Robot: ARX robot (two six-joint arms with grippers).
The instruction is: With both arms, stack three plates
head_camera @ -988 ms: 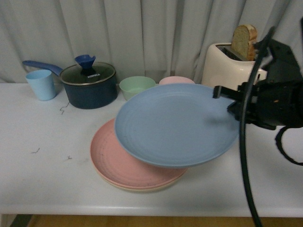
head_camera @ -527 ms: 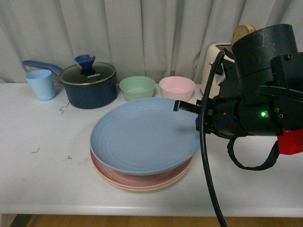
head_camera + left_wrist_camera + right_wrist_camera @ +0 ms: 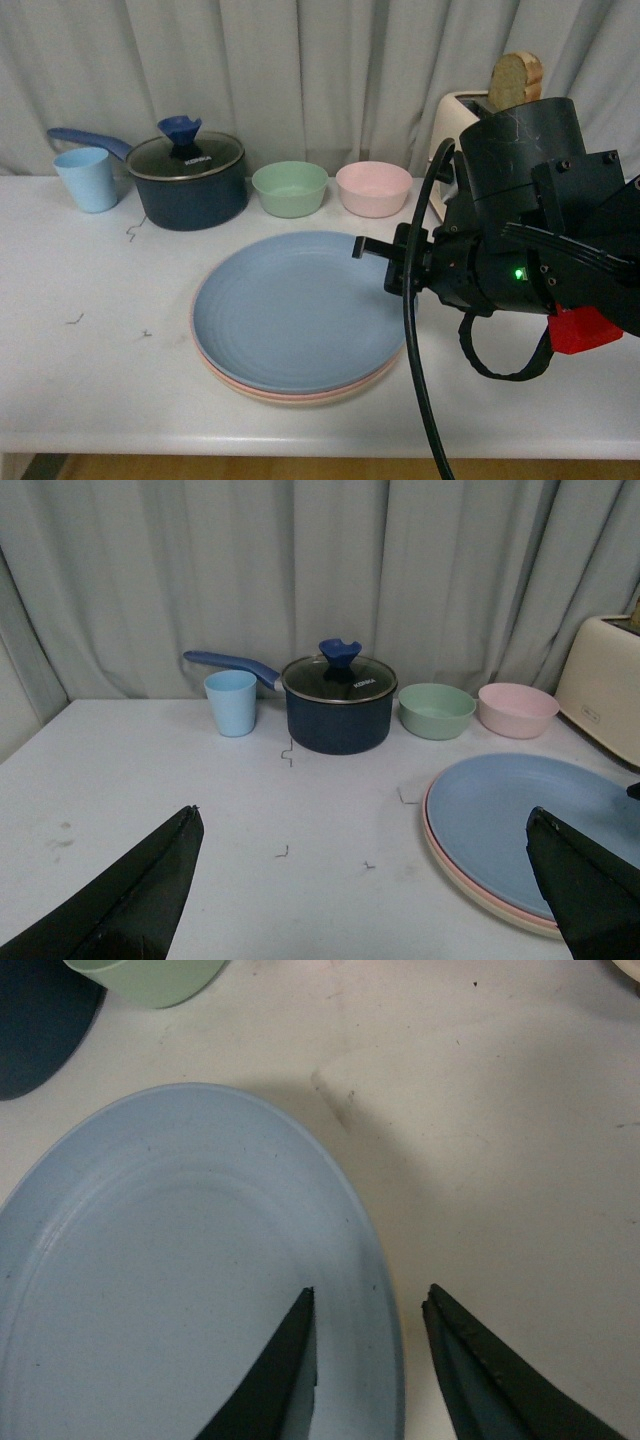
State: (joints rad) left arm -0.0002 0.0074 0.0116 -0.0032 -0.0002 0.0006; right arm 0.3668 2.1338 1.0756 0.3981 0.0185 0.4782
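Note:
The blue plate (image 3: 295, 310) lies on top of the pink plate (image 3: 215, 368), whose rim shows under it, and a beige plate's edge (image 3: 300, 399) peeks out below. The stack also shows in the left wrist view (image 3: 520, 820). My right gripper (image 3: 365, 248) is open at the blue plate's right rim; in the right wrist view (image 3: 368, 1300) its jaws straddle the rim (image 3: 385, 1290) without gripping it. My left gripper (image 3: 365, 820) is open and empty above the table, left of the stack; it does not show in the front view.
Behind the stack stand a dark blue pot with lid (image 3: 190, 175), a light blue cup (image 3: 87, 178), a green bowl (image 3: 290, 187) and a pink bowl (image 3: 373, 187). A cream toaster with bread (image 3: 495, 95) stands behind my right arm. The table's front edge (image 3: 200, 440) is close.
The blue plate came down from a tilted hold to the left and now rests flat on the pink plate. My right gripper has let it go.

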